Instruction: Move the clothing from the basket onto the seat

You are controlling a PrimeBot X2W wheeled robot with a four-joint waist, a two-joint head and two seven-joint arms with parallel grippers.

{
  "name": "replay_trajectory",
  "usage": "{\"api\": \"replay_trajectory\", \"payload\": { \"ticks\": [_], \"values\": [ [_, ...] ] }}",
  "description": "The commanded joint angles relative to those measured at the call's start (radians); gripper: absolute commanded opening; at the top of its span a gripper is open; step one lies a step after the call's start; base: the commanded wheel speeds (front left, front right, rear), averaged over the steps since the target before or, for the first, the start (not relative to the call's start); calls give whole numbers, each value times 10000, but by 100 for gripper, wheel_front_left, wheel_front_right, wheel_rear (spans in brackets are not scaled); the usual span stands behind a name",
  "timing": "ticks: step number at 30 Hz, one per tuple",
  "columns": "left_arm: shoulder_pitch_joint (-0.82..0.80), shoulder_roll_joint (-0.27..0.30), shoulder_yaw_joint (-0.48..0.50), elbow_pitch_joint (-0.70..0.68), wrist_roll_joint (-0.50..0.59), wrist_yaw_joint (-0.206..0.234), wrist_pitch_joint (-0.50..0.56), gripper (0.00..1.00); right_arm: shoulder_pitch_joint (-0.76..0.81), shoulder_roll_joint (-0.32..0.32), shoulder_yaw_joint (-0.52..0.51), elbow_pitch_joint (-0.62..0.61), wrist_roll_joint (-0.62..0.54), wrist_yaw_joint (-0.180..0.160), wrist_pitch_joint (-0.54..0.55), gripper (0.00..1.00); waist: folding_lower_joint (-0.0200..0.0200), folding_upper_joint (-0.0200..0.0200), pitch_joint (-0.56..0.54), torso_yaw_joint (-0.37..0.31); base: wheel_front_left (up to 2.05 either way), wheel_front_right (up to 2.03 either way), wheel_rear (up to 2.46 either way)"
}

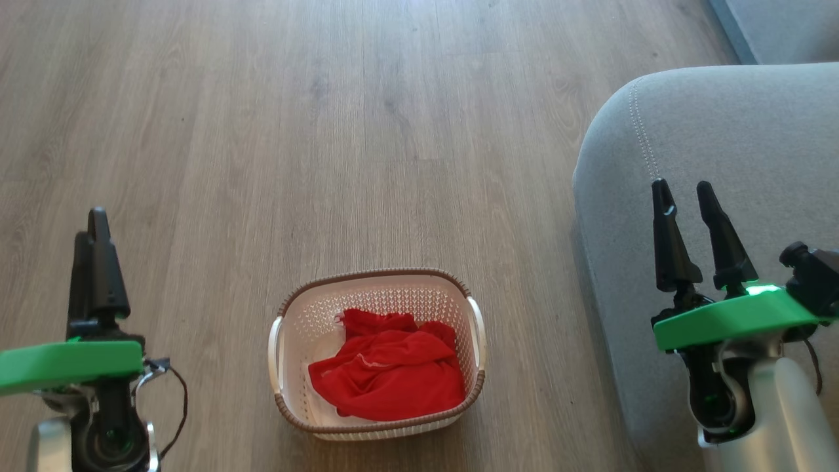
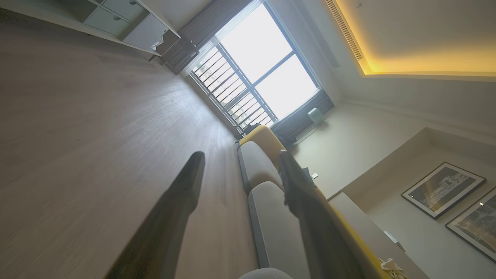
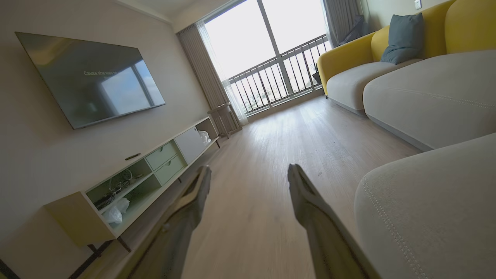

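One basket [image 1: 380, 298] lies long axis left-right, holding crumpled red clothing [image 1: 390, 373].

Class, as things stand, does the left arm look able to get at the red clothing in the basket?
Probably yes: the clothing lies uncovered in the open-topped basket, with bare floor between it and the left pincer.

We see a home's living room: a large dark flat television [image 3: 93, 77] hangs above a long low white cabinet with pale green drawers [image 3: 166, 162]; a yellow-backed sofa with grey fabric seat cushions [image 3: 426, 97] carries a blue-grey throw pillow [image 3: 401, 38]; grey curtains [image 3: 201, 69] flank a tall railed balcony window [image 3: 267, 50]; two dark framed pictures [image 2: 441, 190] hang on a cream wall.
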Motion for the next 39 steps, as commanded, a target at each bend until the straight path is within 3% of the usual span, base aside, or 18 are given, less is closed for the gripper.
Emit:
{"api": "replay_trajectory", "payload": {
  "ticks": [1,11,20,30,39],
  "values": [
    [-589,122,117,-576,358,11,-104,100,-655,9,171,-492,-310,0,-120,100,0,0,4,2,0,0,0],
    [-486,134,-1679,-1677,3719,1214,-396,100,-593,23,277,-588,-1719,0,-415,100,0,0,39,52,0,0,0],
    [-307,144,-3240,-1193,5996,2207,-660,100,-373,31,433,84,-2372,0,-680,100,0,0,75,25,0,0,0],
    [-319,162,-4206,-38,8049,2783,-952,100,-461,36,701,718,-3625,0,-975,100,0,0,230,8,0,0,0],
    [-381,191,-4481,365,8879,3079,-1216,100,-579,41,897,1162,-4518,0,-1241,100,0,0,335,59,0,0,0]
  ]
}}
